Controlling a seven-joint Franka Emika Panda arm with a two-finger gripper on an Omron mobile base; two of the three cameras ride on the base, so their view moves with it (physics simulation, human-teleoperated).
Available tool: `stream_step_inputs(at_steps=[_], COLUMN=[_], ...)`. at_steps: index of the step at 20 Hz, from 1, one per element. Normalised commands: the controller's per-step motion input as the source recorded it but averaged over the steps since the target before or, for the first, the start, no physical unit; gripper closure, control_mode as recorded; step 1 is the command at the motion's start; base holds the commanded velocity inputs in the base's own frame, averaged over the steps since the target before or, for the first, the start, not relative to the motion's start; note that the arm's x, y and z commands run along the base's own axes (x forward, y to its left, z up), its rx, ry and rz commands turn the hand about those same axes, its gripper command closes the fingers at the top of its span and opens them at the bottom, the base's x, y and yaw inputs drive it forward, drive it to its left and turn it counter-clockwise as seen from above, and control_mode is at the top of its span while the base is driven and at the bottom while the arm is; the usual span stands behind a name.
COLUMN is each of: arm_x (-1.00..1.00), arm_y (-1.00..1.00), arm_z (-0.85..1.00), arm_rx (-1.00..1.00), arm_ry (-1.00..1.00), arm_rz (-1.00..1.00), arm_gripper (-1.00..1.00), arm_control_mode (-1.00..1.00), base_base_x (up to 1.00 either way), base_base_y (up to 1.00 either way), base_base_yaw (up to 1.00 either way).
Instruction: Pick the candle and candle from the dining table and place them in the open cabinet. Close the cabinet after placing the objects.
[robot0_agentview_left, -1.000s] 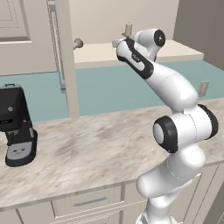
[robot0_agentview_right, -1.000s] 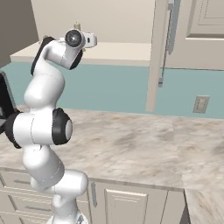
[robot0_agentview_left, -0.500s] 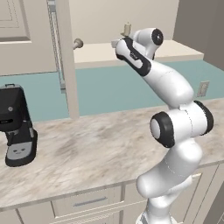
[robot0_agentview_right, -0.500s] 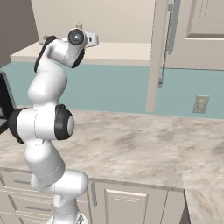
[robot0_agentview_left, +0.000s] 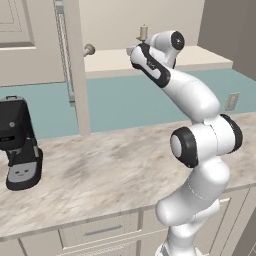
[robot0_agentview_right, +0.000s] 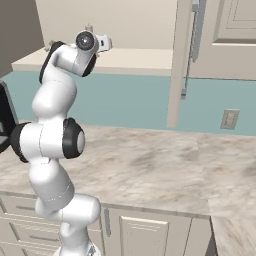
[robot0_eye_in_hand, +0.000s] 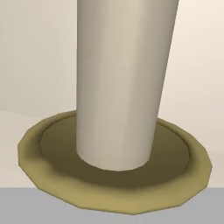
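From the left base view, the white arm rises from the lower right and reaches up and back to the open cabinet (robot0_agentview_left: 150, 57), whose pale shelf runs across the upper middle. The gripper (robot0_agentview_left: 134, 50) sits at the shelf's front edge. Just behind the wrist, a pale candle (robot0_agentview_left: 143, 33) is held upright at the shelf. Farther left on the same shelf is a second, small rounded candle (robot0_agentview_left: 89, 49), partly hidden by the edge of the open cabinet door (robot0_agentview_left: 75, 65), which stands edge-on with a slim grey bar handle. Below, a veined marble worktop (robot0_agentview_left: 110, 175) carries a black coffee machine (robot0_agentview_left: 19, 142) at far left. A wall outlet (robot0_agentview_left: 231, 101) sits on the teal backsplash to the right.

From the right base view, the arm climbs from the lower left and its hand (robot0_agentview_right: 102, 42) lies at the shelf's front. The candle (robot0_agentview_right: 89, 28) peeks up right behind the wrist. The open door (robot0_agentview_right: 181, 60) hangs edge-on at centre right, above the worktop (robot0_agentview_right: 150, 165).

In the hand view, a thick pale candle (robot0_eye_in_hand: 122, 78) stands upright on a round brass dish (robot0_eye_in_hand: 113, 175), very close to the camera. The fingertips cannot be seen here; the jaws are closed on the candle's holder, and the candle is still held.
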Motion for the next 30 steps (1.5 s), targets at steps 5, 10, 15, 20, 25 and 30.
stream_step_inputs(at_steps=[5, 10, 15, 20, 25, 30], arm_x=[0.16, 0.04, 0.0, -0.1, -0.22, -0.21], arm_y=[0.07, 0.11, 0.0, -0.01, -0.09, -0.13], arm_z=[-0.19, -0.03, -0.06, -0.12, -0.03, 0.0], arm_rx=[0.0, 0.0, 0.0, 0.0, 0.0, 0.0], arm_ry=[0.02, 0.01, -0.02, -0.03, -0.03, 0.0], arm_rz=[0.01, -0.01, 0.0, 0.0, 0.0, -0.02], arm_gripper=[-1.0, -1.0, -1.0, -1.0, -1.0, -1.0], arm_control_mode=[-1.0, -1.0, -1.0, -1.0, -1.0, -1.0], base_base_x=[0.0, 0.0, 0.0, 0.0, 0.0, 0.0], base_base_y=[0.0, 0.0, 0.0, 0.0, 0.0, 0.0], base_base_yaw=[0.0, 0.0, 0.0, 0.0, 0.0, 0.0])
